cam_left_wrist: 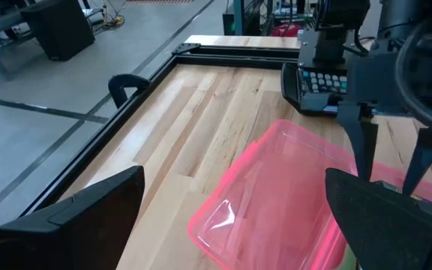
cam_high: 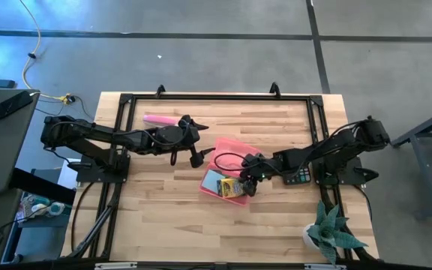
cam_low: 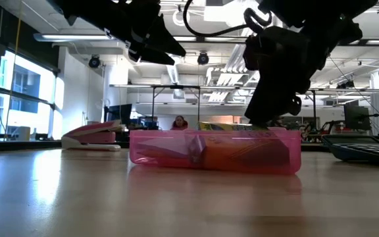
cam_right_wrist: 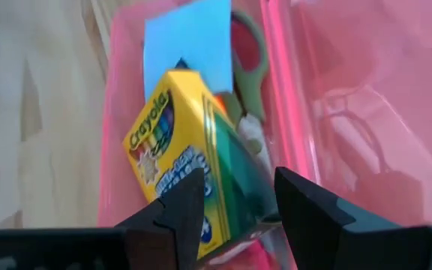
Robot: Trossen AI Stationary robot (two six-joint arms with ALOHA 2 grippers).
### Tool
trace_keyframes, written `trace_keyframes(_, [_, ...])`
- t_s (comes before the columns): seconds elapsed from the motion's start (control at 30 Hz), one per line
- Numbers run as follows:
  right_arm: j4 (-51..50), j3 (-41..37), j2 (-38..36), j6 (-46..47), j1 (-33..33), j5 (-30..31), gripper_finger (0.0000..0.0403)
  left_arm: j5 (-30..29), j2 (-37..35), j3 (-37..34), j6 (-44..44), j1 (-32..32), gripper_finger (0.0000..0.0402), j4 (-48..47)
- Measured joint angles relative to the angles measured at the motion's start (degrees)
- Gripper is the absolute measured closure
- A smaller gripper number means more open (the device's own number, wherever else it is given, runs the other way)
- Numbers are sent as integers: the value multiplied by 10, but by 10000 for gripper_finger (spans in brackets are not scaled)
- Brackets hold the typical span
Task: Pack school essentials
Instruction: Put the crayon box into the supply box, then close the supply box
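Observation:
A pink see-through case [cam_high: 220, 174] lies mid-table with its lid [cam_left_wrist: 276, 191] folded open. Inside it are a light-blue note pad [cam_right_wrist: 190, 41], green-handled scissors [cam_right_wrist: 252, 71] and a yellow-green crayon box [cam_right_wrist: 182, 142]. My right gripper [cam_right_wrist: 238, 184] hangs over the case's near right part [cam_high: 251, 180], shut on the crayon box. My left gripper [cam_high: 186, 157] hovers open above the open lid [cam_left_wrist: 235, 180], touching nothing. Pencils, pen and the tiny red piece do not show clearly. My right gripper pinches the crayon box between its two fingers [cam_right_wrist: 182, 206], at the end of the box nearest the gripper [cam_right_wrist: 220, 202], one finger on the yellow front face and one on the opposite side. The fingers come from above. The box sits tilted inside the case, over the pad and scissors.
A black calculator [cam_high: 300, 178] lies right of the case, under the right arm. A pink oblong bar [cam_high: 160, 118] rests near the far left. A potted plant [cam_high: 328, 234] stands at the near right corner. Black frame rails [cam_high: 216, 97] edge the table; the near-left wood is bare.

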Motion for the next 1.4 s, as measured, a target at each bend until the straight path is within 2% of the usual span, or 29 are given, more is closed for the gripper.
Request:
trace_keyframes(0.23, [-9,0,3,3,11,-8,252,2,0,0,0,0,2,0])
trace_keyframes(0.5, [-13,1,-9,-14,9,-7,252,58,0,0,-15,-14,2,-34])
trace_keyframes(0.63, [-32,9,-37,-38,5,7,252,50,0,0,-29,-47,2,-99])
trace_keyframes(0.8, [-107,21,-94,-61,-11,56,252,25,0,0,-58,-106,2,-155])
trace_keyframes(0.93, [-172,24,-149,-63,-31,95,252,-2,0,0,-76,-154,2,-167])
trace_keyframes(1.17, [-246,24,-237,-77,-78,122,252,-13,9,0,-143,-223,2,-205])
trace_keyframes(1.4, [-293,25,-257,-77,-160,125,252,-25,73,-1,-199,-270,2,-200])
